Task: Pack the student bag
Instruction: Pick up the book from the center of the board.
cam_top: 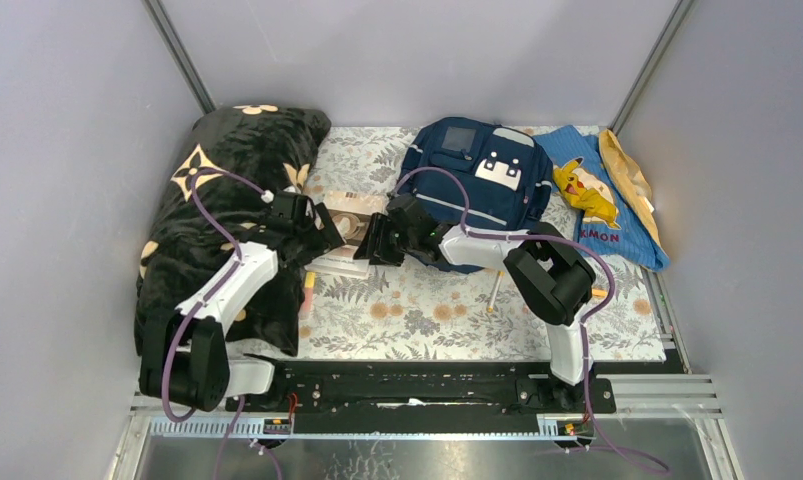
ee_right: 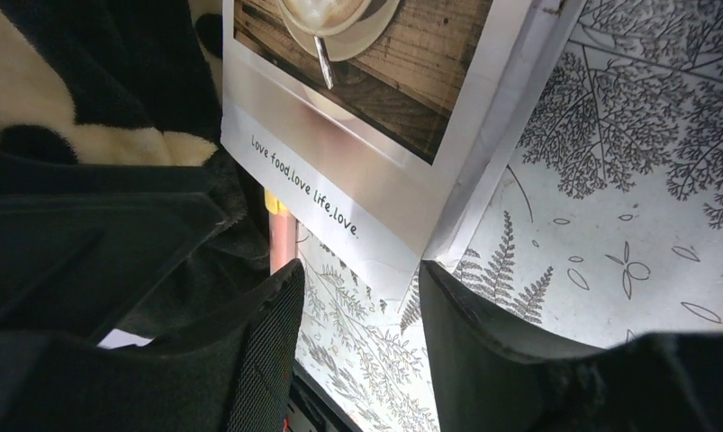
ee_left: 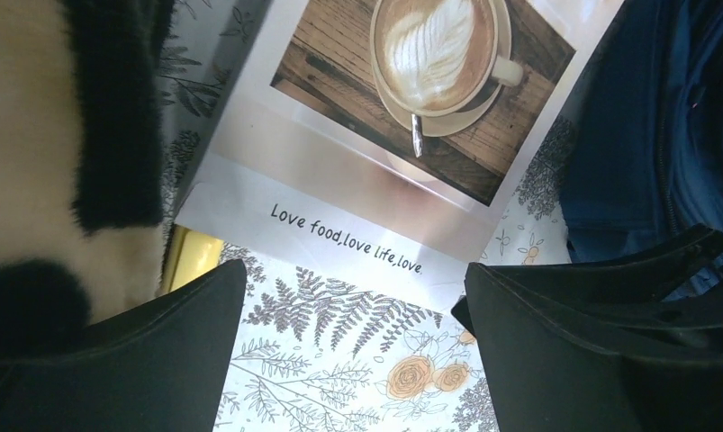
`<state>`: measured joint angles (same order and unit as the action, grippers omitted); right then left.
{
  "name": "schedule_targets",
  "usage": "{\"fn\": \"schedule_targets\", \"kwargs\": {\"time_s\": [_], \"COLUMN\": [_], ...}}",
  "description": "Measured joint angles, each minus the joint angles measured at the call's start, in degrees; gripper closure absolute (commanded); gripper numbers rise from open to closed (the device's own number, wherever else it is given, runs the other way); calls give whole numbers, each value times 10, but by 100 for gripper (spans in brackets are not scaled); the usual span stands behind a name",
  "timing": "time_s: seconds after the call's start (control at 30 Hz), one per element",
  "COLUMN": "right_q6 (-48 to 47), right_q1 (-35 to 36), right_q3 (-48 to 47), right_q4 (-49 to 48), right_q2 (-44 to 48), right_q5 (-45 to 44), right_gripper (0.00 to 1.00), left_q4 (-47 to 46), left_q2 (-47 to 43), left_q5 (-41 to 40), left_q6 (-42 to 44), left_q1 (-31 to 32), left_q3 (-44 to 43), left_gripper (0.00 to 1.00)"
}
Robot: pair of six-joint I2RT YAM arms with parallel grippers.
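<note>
The navy student bag [cam_top: 472, 172] lies at the back middle of the floral table cover, white patch up; its side shows in the left wrist view [ee_left: 664, 135]. A book with a coffee-cup cover [cam_top: 345, 238] lies flat to its left, between my two grippers. It reads "Love food, love life, love." in the left wrist view [ee_left: 375, 135] and the right wrist view [ee_right: 357, 117]. My left gripper [cam_top: 329, 226] [ee_left: 353, 301] is open and empty, at the book's near edge. My right gripper [cam_top: 375, 244] [ee_right: 362, 310] is open and empty by the book's corner.
A black blanket with tan flowers [cam_top: 232, 220] fills the left side, under my left arm. A light-blue cartoon cloth [cam_top: 602, 195] and a tan bag [cam_top: 627, 172] lie at the back right. A pencil [cam_top: 494, 292] lies near the right arm. A yellow item [ee_left: 191, 256] peeks from under the book.
</note>
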<state>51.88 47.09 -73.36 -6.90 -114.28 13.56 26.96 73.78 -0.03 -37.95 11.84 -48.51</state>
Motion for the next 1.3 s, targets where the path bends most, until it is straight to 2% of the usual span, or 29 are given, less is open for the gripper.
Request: {"fn": "schedule_targets", "kwargs": {"time_s": [0.27,0.6,0.87,0.93,1.13,1.23,1.3], "right_q6": [24,45,67,72,90,106,115], "right_q1": [-3,-8,-12,-16,-40,-50,-55], "right_q3": [34,48,48,48,47,42,35], "right_q4": [-26,-59,-98,-103,-127,-148,-161], "right_q2": [0,-7,-23,-25,-43,-57,-63], "right_q5": [10,27,37,37,42,56,65], "right_gripper": [43,53,54,57,76,100,100], "left_q4": [-39,-68,-69,-69,-70,-70,-71], "left_q2": [46,93,123,123,125,126,126], "left_q5": [24,32,50,52,55,56,56], "left_q6": [-4,-17,-17,-17,-21,-21,-21], "left_q1": [0,0,0,0,0,0,0], "left_q3": [16,16,16,16,16,16,16], "left_gripper": [1,2,2,2,1,1,1]}}
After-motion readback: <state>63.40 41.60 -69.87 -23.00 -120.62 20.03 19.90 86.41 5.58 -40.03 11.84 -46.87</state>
